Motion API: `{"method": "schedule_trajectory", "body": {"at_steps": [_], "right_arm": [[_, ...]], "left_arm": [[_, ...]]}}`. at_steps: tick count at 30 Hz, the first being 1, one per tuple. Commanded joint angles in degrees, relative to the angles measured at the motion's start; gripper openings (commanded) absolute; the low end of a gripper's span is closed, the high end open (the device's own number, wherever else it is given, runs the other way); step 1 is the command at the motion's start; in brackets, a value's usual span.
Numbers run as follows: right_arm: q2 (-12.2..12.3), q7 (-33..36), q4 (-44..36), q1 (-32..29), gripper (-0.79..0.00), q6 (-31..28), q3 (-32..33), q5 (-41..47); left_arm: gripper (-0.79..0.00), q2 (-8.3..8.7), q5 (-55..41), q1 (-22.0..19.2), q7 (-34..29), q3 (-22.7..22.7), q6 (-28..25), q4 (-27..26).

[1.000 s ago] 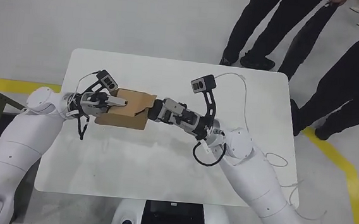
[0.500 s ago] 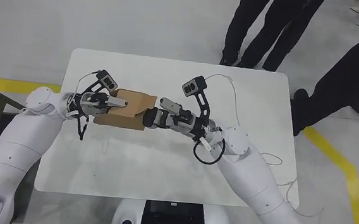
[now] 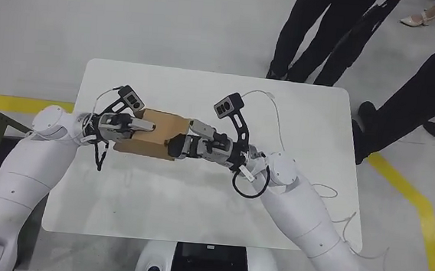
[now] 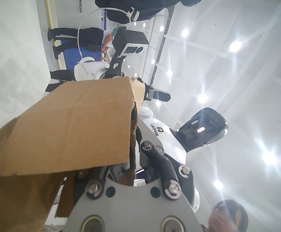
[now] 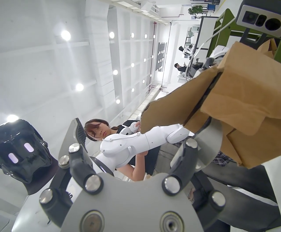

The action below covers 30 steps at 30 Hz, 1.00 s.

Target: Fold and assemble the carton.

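Your left claw (image 3: 130,126) is clamped on the carton (image 3: 160,131) at its nine o'clock end, over the table (image 3: 197,203), nine o'clock of its middle. Your right claw (image 3: 180,143) is spread wide at the three o'clock end, one finger against a flap. Press that flap in squarely, with the left grip firm

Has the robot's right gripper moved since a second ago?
Yes. The right gripper has shifted toward the left edge of the white table, closing in on the brown cardboard carton.
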Motion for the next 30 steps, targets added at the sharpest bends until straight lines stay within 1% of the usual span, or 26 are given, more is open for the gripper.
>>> {"method": "schedule_trajectory", "body": {"at_steps": [1,6,16,21,30], "right_arm": [[-0.01,0.09,0.11,-0.05,0.0,-0.17,0.33,0.21],[0.13,0.56,-0.21,-0.64,0.0,-0.17,1.46,0.21],[0.41,-0.78,-2.21,-1.9,0.0,-2.07,4.66,0.51],[0.27,-1.21,-1.57,-1.33,0.0,-1.06,5.05,1.09],[-0.34,-0.72,0.56,-0.35,0.0,2.18,3.73,3.29]], "left_arm": [[-0.785,-0.04,-0.97,0.01,0.0,0.01,0.8,0.14],[-0.785,-0.19,-3.37,-0.4,0.0,0.15,2.86,1.26],[-0.785,-0.31,-3.31,-1.05,0.0,0.86,3.24,2.02],[-0.785,-0.22,-2.88,-0.93,0.0,1.04,2.85,1.55],[-0.785,0.06,-2.8,-0.85,0.0,0.94,2.62,1.14]]}}
